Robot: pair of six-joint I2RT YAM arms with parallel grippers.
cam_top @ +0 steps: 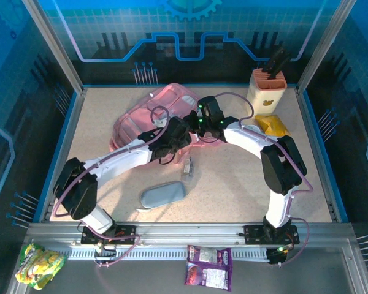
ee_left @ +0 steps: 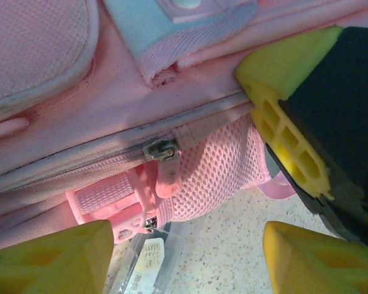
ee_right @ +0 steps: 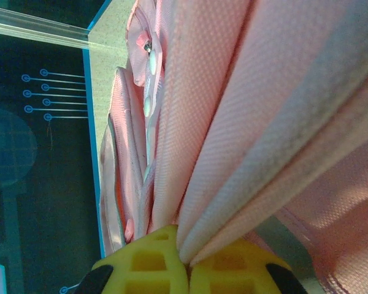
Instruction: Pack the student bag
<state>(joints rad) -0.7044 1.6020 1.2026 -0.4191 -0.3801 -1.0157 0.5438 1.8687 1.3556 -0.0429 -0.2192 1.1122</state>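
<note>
Pink student bag [cam_top: 144, 113] fabric sits clamped between the right fingers [ee_right: 147, 262]; the left fingers [ee_left: 55, 257] stand apart.

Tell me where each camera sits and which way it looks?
Top: above and behind the robot, looking down at the table and bag; left arm and right arm show.
Left wrist: on the left arm, facing the bag's zip; its open left hand shows.
Right wrist: on the right arm, looking along bag folds pinched in the right hand.
Both wrist views share the bag.
</note>
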